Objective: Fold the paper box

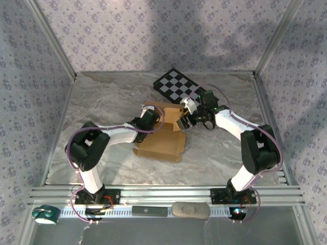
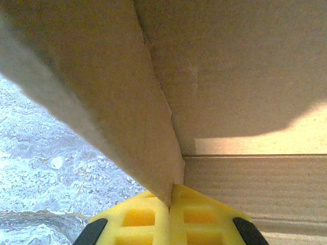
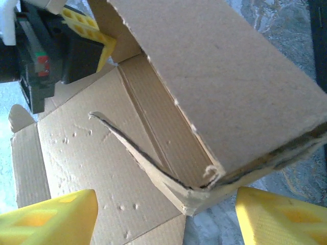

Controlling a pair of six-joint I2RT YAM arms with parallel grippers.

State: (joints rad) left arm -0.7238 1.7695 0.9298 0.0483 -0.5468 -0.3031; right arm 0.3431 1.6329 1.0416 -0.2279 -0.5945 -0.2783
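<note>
Overhead, the paper box [image 1: 159, 143] is seen half-formed at the middle of the marbled table [image 1: 102, 102], its flat base toward the near edge and its raised walls toward the checkered board [image 1: 176, 84]. The left gripper [image 1: 152, 121] is set against the raised left wall, the right gripper [image 1: 188, 120] just beside the right one. Bare table is left on both flanks.

From the left wrist, the left gripper [image 2: 170, 204] is shown pressed together on a thin upright edge of the paper box [image 2: 230, 76], with table [image 2: 41, 168] open to the left.

From the right wrist, the right gripper [image 3: 166, 217] is shown spread, a folded corner of the paper box [image 3: 219, 87] lying between its jaws, touched by neither.
</note>
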